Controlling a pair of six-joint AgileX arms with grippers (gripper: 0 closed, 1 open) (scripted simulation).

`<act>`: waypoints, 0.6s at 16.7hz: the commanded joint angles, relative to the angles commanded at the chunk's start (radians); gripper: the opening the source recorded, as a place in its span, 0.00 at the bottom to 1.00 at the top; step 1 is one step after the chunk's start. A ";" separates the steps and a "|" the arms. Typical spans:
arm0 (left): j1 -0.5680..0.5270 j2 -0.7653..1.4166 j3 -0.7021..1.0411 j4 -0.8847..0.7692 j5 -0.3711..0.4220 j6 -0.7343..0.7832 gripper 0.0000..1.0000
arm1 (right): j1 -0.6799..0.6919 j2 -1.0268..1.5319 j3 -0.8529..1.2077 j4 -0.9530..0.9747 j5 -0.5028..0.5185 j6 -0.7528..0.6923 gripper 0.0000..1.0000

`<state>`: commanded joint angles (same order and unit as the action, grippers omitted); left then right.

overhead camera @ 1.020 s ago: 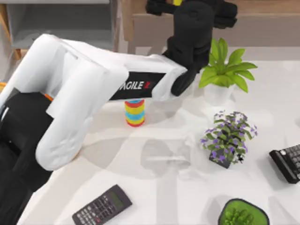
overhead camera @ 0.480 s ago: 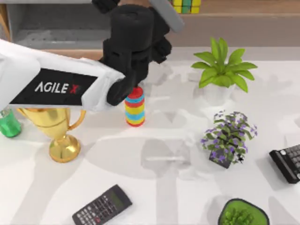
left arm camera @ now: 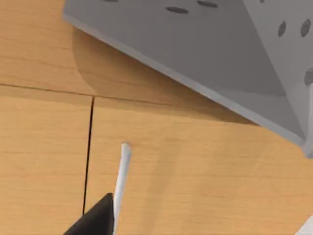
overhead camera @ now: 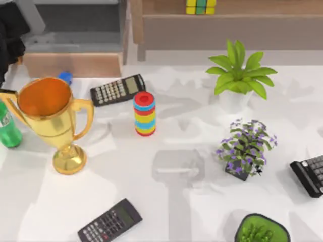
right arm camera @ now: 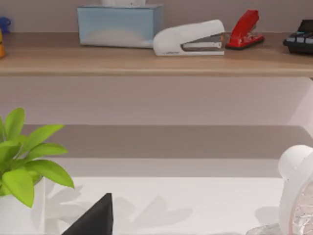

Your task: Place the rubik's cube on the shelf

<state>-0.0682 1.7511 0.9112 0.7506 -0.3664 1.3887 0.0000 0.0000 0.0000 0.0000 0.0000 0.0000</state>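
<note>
The rubik's cube [overhead camera: 201, 6], yellow and green tiles, rests on the long light-brown shelf [overhead camera: 252, 7] at the back of the table, right of its wooden upright [overhead camera: 136, 22]. Nothing touches it. My left gripper [overhead camera: 15, 25] is far from the cube, at the table's back left corner beside the grey-lined wooden box [overhead camera: 70, 35]. In the left wrist view it hangs close over wood and the grey box [left arm camera: 195, 44], and nothing is in it. A dark part of my parked right gripper [right arm camera: 95, 218] faces a shelf board [right arm camera: 146, 61].
On the table stand a gold trophy [overhead camera: 53, 111], a red, blue and yellow ring stack [overhead camera: 145, 113], two calculators [overhead camera: 117, 89] [overhead camera: 110, 221], a green bottle [overhead camera: 7, 131], a leafy plant [overhead camera: 241, 75], a purple-flowered plant [overhead camera: 246, 146] and a keyboard [overhead camera: 309, 174].
My left arm has swung away leftward from above the ring stack to the back left corner, uncovering the trophy and a calculator. The rubik's cube stays on the shelf.
</note>
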 joint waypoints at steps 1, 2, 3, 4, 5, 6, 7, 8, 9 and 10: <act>0.069 -0.023 -0.027 0.026 0.036 0.054 1.00 | 0.000 0.000 0.000 0.000 0.000 0.000 1.00; 0.137 -0.045 -0.053 0.055 0.074 0.105 1.00 | 0.000 0.000 0.000 0.000 0.000 0.000 1.00; 0.202 -0.063 -0.078 0.086 0.114 0.152 1.00 | 0.000 0.000 0.000 0.000 0.000 0.000 1.00; 0.265 -0.077 -0.103 0.118 0.157 0.194 1.00 | 0.000 0.000 0.000 0.000 0.000 0.000 1.00; 0.326 -0.088 -0.128 0.151 0.201 0.233 1.00 | 0.000 0.000 0.000 0.000 0.000 0.000 1.00; 0.383 -0.092 -0.152 0.187 0.248 0.265 1.00 | 0.000 0.000 0.000 0.000 0.000 0.000 1.00; 0.439 -0.095 -0.177 0.223 0.296 0.295 1.00 | 0.000 0.000 0.000 0.000 0.000 0.000 1.00; 0.489 -0.091 -0.201 0.261 0.346 0.317 1.00 | 0.000 0.000 0.000 0.000 0.000 0.000 1.00; 0.538 -0.086 -0.224 0.300 0.396 0.336 1.00 | 0.000 0.000 0.000 0.000 0.000 0.000 1.00; 0.582 -0.077 -0.247 0.340 0.448 0.350 1.00 | 0.000 0.000 0.000 0.000 0.000 0.000 1.00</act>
<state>0.5137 1.6742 0.6642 1.0903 0.0815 1.7382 0.0000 0.0000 0.0000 0.0000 0.0000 0.0000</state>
